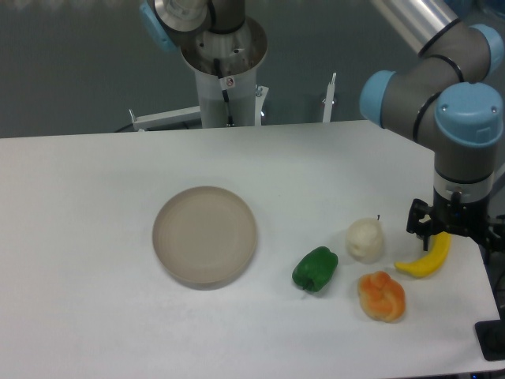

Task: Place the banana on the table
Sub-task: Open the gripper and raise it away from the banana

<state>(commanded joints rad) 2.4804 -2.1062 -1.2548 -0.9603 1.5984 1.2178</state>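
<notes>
Camera view shows one plate (204, 234), one pepper (315, 268), one white fruit (364, 239), one orange fruit (382, 296) and one banana (427, 259) on the table (95, 316), arm pointing slantwise down at the right edge, gripper (448, 237) open above the banana's upper end.

yellow banana (427, 260), white table (95, 197), beige plate (205, 234), green pepper (315, 268), orange fruit (382, 295), black end effector (452, 227)
</notes>
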